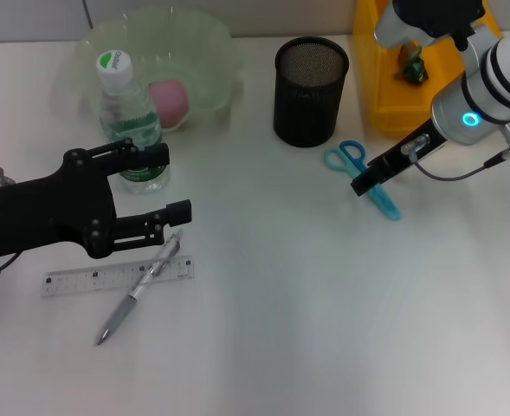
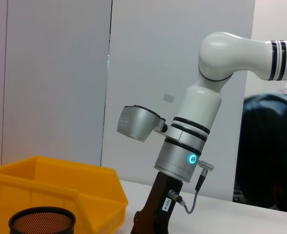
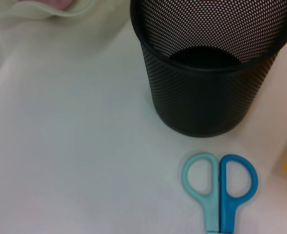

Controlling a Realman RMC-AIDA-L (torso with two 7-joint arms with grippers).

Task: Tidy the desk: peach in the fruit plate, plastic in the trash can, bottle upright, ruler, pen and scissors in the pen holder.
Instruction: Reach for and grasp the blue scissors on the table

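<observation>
Pen [image 1: 138, 290] lies diagonally on the table [image 1: 324, 329], tip toward the near-left, top end crossing over the ruler [image 1: 116, 277]. Ruler lies flat, long axis left-right. Left gripper [image 1: 178, 185] hovers well above them, fingers spread, holding nothing; the far finger is in front of the bottle [image 1: 129, 121], which stands upright. Scissors [image 1: 363, 178] lie flat right of centre, closed, handles toward the pen holder [image 1: 311, 89], blades pointing near-right. Right gripper [image 1: 363, 184] is low over the blades; can't tell its finger state. Peach [image 1: 168, 100] is in the fruit plate [image 1: 211, 52], far left. Yellow bin [image 1: 384, 104] far right.
</observation>
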